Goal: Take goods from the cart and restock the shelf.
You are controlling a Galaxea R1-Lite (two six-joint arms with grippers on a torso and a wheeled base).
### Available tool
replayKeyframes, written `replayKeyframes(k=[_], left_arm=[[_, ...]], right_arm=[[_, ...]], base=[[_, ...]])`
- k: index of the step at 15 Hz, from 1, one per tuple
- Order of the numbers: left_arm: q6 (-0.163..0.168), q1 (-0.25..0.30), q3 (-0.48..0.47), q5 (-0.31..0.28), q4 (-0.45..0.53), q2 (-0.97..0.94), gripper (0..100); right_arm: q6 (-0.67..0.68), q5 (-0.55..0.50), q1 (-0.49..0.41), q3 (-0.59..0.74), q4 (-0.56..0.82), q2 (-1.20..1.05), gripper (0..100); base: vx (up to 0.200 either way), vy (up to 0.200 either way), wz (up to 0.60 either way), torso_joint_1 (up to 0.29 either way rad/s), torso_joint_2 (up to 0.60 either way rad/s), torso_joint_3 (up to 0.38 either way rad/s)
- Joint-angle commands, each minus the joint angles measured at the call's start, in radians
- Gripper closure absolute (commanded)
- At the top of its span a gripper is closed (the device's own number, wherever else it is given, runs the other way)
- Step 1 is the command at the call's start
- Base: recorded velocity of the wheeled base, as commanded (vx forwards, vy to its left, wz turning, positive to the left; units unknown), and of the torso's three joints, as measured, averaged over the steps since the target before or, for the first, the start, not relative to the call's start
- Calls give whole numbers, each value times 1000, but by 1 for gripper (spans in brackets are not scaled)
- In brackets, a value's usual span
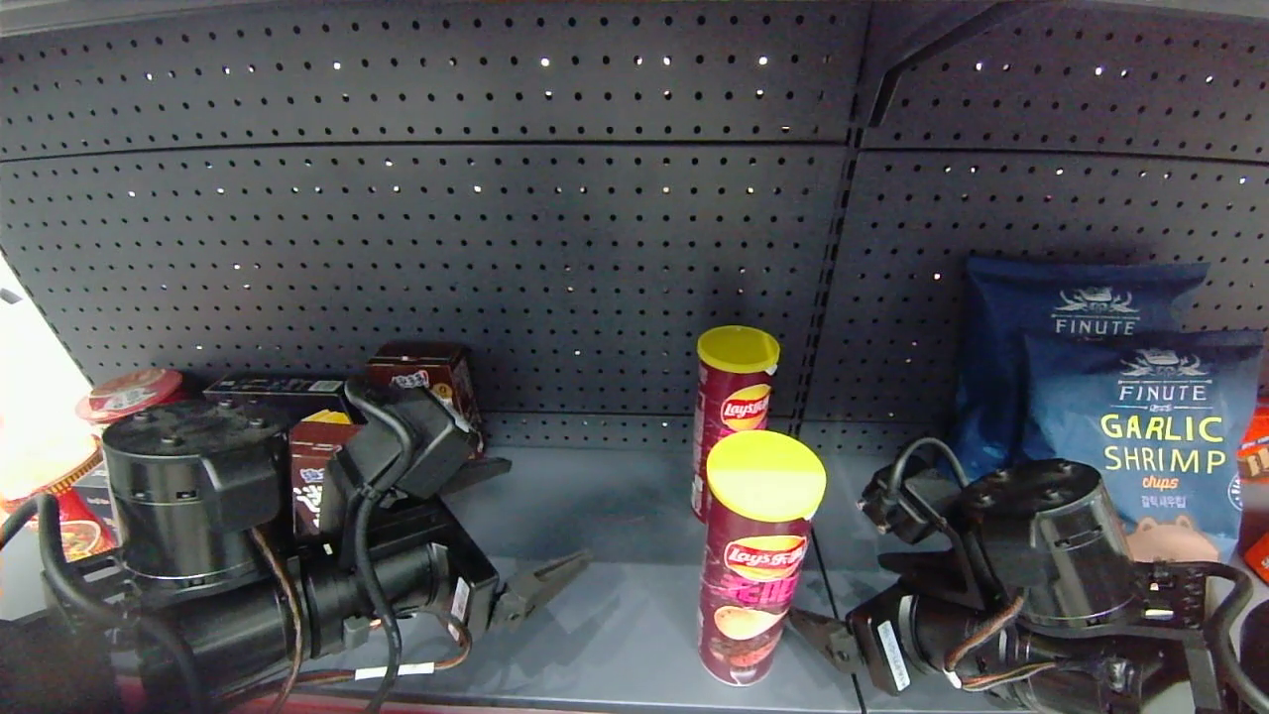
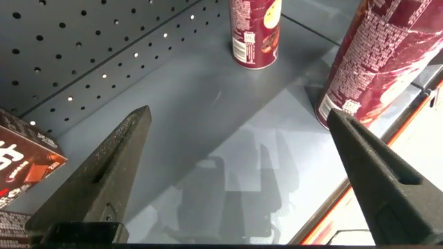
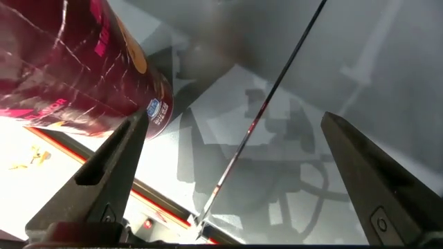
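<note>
Two dark red chip cans with yellow lids stand upright on the grey shelf [image 1: 615,516]. The front can [image 1: 761,560] is near the shelf's front edge and the back can [image 1: 736,416] stands behind it. My left gripper [image 2: 239,116] hovers low over bare shelf left of the cans, open with nothing between its fingers. Ahead of it are the back can [image 2: 255,33] and the front can [image 2: 377,59]. My right gripper [image 3: 235,121] is open just right of the front can [image 3: 69,62], which lies outside one finger [image 3: 114,173], not between the two. That fingertip [image 1: 808,627] is close to the can's base.
Brown snack boxes [image 1: 428,382] and a red-lidded cup [image 1: 129,392] crowd the shelf's left end. Blue chip bags [image 1: 1140,436] stand at the right. A pegboard wall [image 1: 496,248] backs the shelf. The shelf's front lip [image 3: 90,149] has a red strip.
</note>
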Motion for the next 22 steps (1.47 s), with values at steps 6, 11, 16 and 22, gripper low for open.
replayKeyframes(k=[6,11,16,22], left_arm=[[6,12,49,-1,-1,-35,0],[1,117,151,3,10,-305,0],[-15,385,330,57,85,-701,0],[-101,453,356,357,734,-1379,0]], right_arm=[[0,-6,-24,86,-1,-117,0],[0,-3,-223,247,16,-446,0],[-18,-38,-426,322,133,-779,0],[-35,-67,-829,575,239,-1230,0]], base=[[0,0,0,0,0,0],[0,0,0,0,0,0],[0,0,0,0,0,0],[0,0,0,0,0,0]])
